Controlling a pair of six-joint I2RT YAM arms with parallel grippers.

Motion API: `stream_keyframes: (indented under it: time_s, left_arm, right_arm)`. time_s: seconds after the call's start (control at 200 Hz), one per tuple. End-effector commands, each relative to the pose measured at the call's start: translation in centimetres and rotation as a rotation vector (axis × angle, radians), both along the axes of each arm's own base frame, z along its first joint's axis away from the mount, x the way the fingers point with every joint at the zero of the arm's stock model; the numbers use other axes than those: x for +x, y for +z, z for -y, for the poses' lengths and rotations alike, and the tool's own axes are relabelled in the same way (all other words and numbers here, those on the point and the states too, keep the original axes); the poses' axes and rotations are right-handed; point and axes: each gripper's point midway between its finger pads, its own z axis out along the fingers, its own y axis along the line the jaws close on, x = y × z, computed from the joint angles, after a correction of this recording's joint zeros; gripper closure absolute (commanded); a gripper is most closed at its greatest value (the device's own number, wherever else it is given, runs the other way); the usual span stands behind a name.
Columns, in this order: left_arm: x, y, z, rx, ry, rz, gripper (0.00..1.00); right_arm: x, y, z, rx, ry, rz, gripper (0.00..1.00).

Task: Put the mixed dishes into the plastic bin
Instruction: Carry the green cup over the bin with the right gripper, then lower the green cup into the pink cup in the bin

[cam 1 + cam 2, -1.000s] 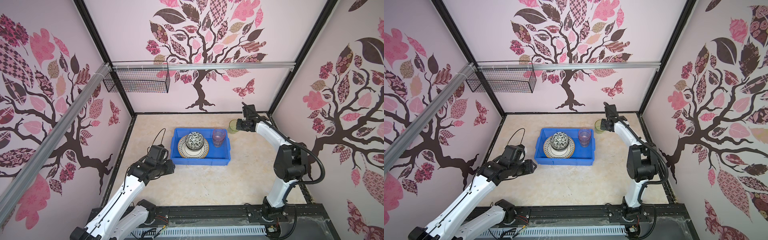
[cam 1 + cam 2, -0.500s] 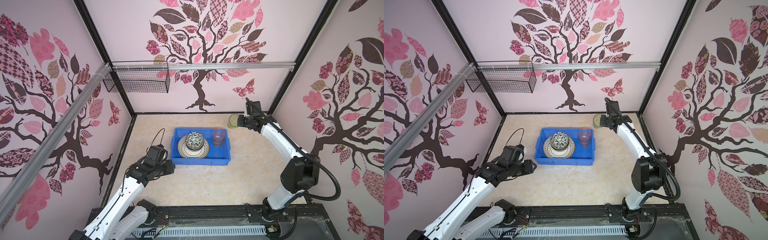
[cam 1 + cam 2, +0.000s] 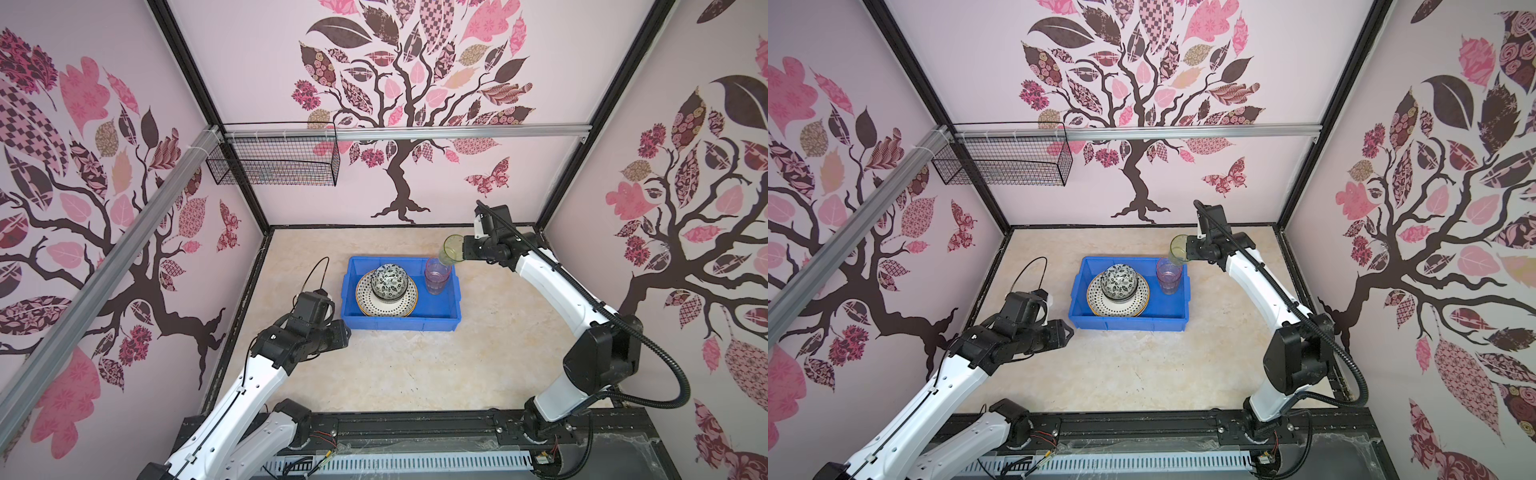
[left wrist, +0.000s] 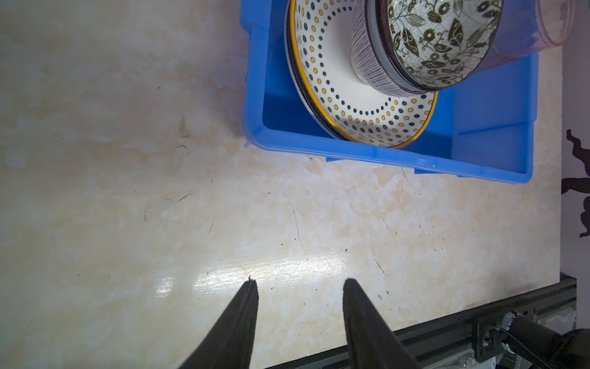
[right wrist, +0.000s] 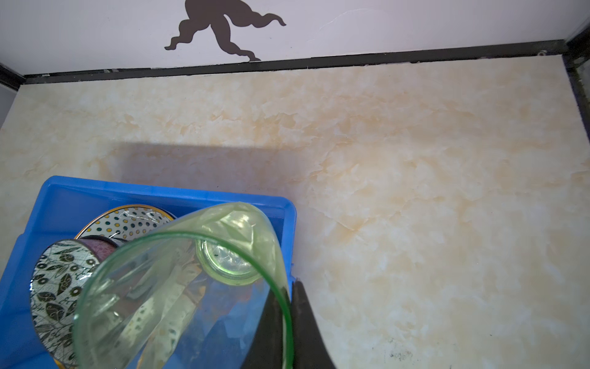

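- Step in hand: the right gripper [image 5: 290, 297], pinching the rim of the green cup [image 3: 452, 248], holds it tilted above the bin's [image 3: 399, 325] far right corner, near the pink cup [image 3: 436, 277].
- Next move, as I judge it: lower the green cup inside the bin, then let go.
- Only the left wrist view shows the left gripper [image 4: 298, 284] spread and empty over bare bench.

Top views high, looking down, wrist views close (one per side), all sharing the blue bin [image 3: 399, 325].

Bowl [image 3: 388, 281] on plates [image 3: 406, 306] in bin [image 3: 399, 323] – left, cup [image 3: 436, 279] right, second cup [image 3: 452, 249] over far-right corner
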Motion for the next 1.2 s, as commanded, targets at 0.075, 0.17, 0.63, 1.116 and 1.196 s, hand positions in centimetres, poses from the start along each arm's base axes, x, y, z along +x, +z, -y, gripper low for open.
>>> stream_keyframes:
  time_s: [0.075, 0.17, 0.63, 1.116, 1.196]
  left_arm:
    - [-0.1, 0.0, 0.1, -0.006, -0.004, -0.006, 0.52]
    - [0.0, 0.0, 0.2, -0.007, -0.007, -0.007, 0.52]
    - [0.2, 0.1, 0.5, -0.016, -0.015, -0.012, 0.52]
    - [0.5, -0.4, 0.8, -0.016, -0.024, -0.026, 0.51]
    - [0.5, -0.4, 0.8, -0.016, -0.024, -0.026, 0.51]
  right_arm:
    - [-1.1, 3.3, -1.0, 0.046, 0.044, 0.058, 1.0]
    - [-1.4, 2.9, -1.4, 0.049, 0.054, 0.048, 1.0]
    - [-2.0, 0.3, -2.9, 0.017, 0.107, -0.014, 1.0]
    - [-1.4, -1.9, -2.0, -0.061, 0.075, -0.051, 1.0]
    - [-1.3, -2.1, -2.0, -0.06, 0.071, -0.052, 1.0]
